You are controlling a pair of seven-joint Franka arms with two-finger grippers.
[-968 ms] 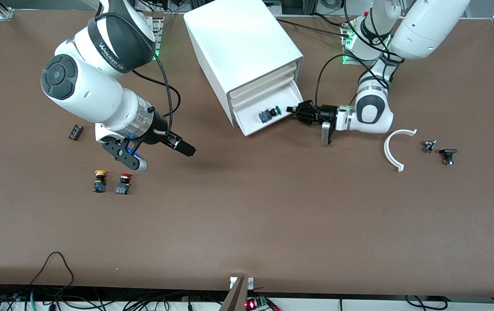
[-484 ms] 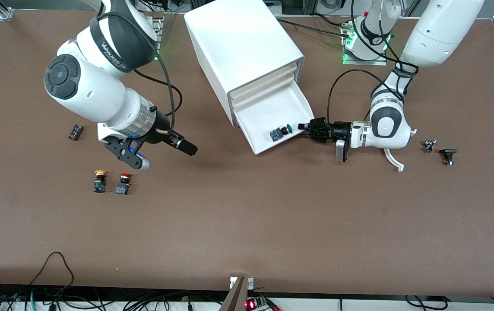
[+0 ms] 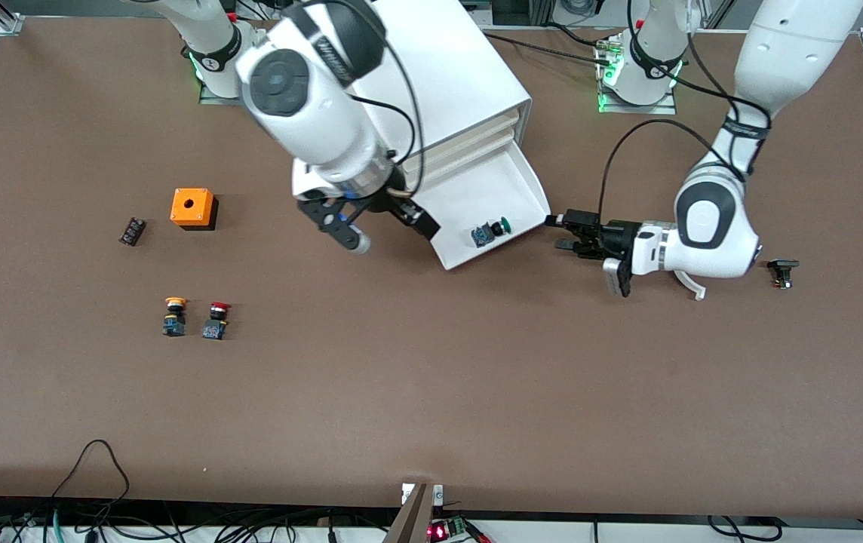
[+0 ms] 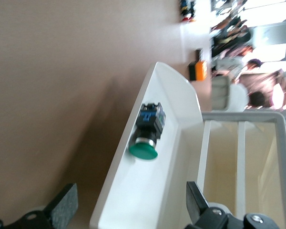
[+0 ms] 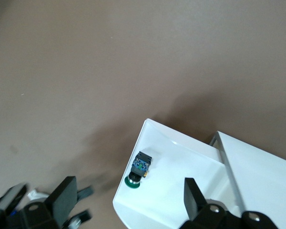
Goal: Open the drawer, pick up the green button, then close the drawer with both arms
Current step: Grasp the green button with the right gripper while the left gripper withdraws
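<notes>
From the front view I read the opening step as done: the drawer [image 3: 488,207] stands pulled out of the white cabinet [image 3: 431,83], the lowest of its fronts. The green-capped button [image 3: 490,231] lies on its side in the tray, near the front wall and toward the left arm's end. My left gripper [image 3: 569,233] sits just off the drawer's corner, raised above the table, fingers apart and holding nothing. My right gripper [image 3: 382,226] hangs over the drawer's edge at the right arm's end; its fingers are spread and empty. The yellow-capped button [image 3: 173,316] and the red-capped button [image 3: 215,320] stand side by side well apart from the cabinet, nearer to the camera, with an orange box [image 3: 193,209] farther up the table.

In the left wrist view the button [image 4: 147,133] rests inside the tray [image 4: 133,191], cap toward the gripper, both fingers [image 4: 62,214] wide with bare space between them.

In the right wrist view I look down on the button [image 5: 139,169] at the drawer's front corner, fingers [image 5: 64,195] open on either side of the frame.

As I judge it, 1 of 3 steps is finished; taking the button and closing the drawer remain.
</notes>
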